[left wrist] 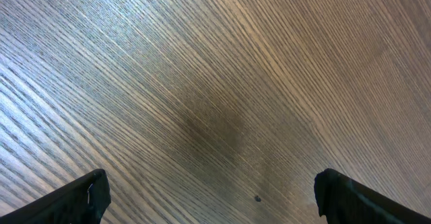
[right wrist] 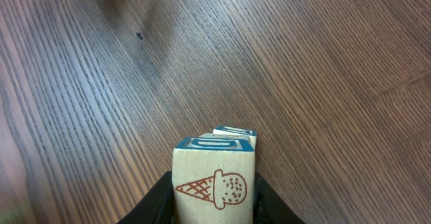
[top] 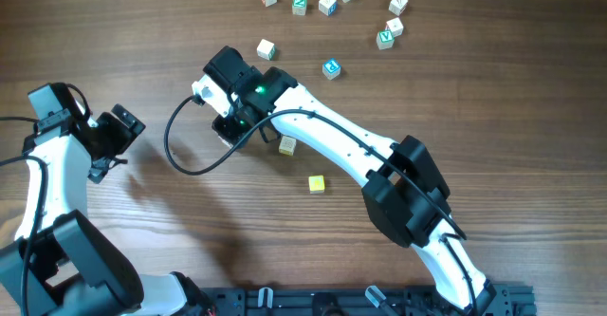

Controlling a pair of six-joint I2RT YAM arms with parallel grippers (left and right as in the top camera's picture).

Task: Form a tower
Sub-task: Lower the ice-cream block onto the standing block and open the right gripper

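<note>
The right gripper (right wrist: 214, 207) pinches a cube (right wrist: 214, 177) between its 2 black fingers, right at their tips. It shows a square pale-wood face with a red-brown ice-cream cone and a blue-lettered top, and 1 more blue-edged cube (right wrist: 237, 131) peeks just beyond. The left gripper (left wrist: 210, 187) is spread wide above the streaky wood-grain table (left wrist: 202, 62).

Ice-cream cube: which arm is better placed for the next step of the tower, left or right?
Right, probably. The right gripper is shut on the ice-cream cube, with another blue-edged cube just behind it. The left gripper stands open over the table, holding nothing, away from the loose cubes.
</note>
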